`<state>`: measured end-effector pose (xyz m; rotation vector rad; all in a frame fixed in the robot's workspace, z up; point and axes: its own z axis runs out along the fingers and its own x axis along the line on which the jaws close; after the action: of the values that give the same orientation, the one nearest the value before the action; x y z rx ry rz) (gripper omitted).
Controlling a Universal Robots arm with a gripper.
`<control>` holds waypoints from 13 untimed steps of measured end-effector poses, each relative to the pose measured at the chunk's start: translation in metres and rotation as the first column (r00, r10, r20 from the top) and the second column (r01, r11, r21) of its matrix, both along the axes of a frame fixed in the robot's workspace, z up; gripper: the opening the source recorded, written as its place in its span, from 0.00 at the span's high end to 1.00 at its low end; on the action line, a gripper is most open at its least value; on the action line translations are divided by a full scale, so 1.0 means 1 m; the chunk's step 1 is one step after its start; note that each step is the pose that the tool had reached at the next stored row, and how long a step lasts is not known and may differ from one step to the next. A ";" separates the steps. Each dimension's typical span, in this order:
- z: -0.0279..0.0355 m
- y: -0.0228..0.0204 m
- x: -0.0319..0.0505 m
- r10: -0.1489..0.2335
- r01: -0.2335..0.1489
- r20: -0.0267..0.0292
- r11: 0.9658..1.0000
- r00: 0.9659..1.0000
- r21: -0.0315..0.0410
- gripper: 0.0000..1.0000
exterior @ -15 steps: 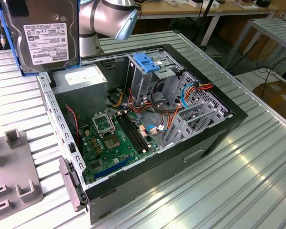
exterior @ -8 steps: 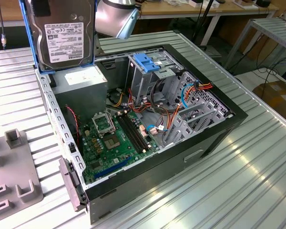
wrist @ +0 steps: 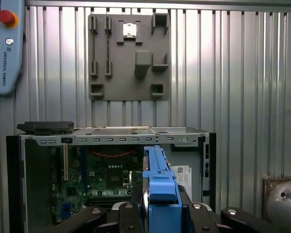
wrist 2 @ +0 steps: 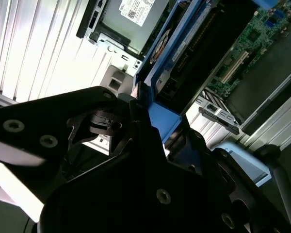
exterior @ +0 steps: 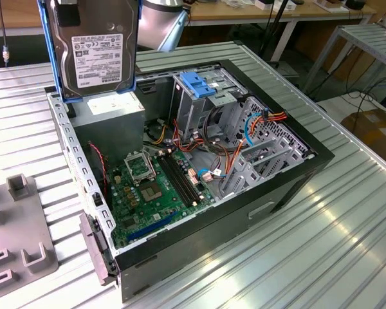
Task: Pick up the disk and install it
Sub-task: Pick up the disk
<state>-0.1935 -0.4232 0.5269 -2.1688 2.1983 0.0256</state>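
One gripper (wrist: 160, 208) holds the disk (exterior: 96, 48) tight, its black fingers (wrist: 194, 218) squeezing the blue frame (wrist: 160, 187); the disk hangs upright over the open computer case (exterior: 296, 187), at its corner toward the exterior view's left; inside the case, going right, are a grey box (exterior: 109, 112), a green board (exterior: 148, 187) and a blue-handled cage (exterior: 202, 87).

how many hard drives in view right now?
1: the disk, in its blue carrier, held up above the open computer case. The drive cage may hide more.
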 end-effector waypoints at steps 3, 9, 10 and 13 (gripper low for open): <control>-0.0002 -0.0063 0.0020 0.000 0.000 0.000 1.000 1.000 0.000 0.63; -0.0007 -0.0222 0.0047 0.000 0.000 0.000 1.000 1.000 0.000 0.63; -0.0008 -0.0251 0.0050 0.000 0.000 0.000 1.000 1.000 0.000 0.63; -0.0008 -0.0335 0.0056 0.000 0.000 0.000 1.000 1.000 0.000 0.63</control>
<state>-0.1879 -0.4568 0.5262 -2.1689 2.1986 0.0252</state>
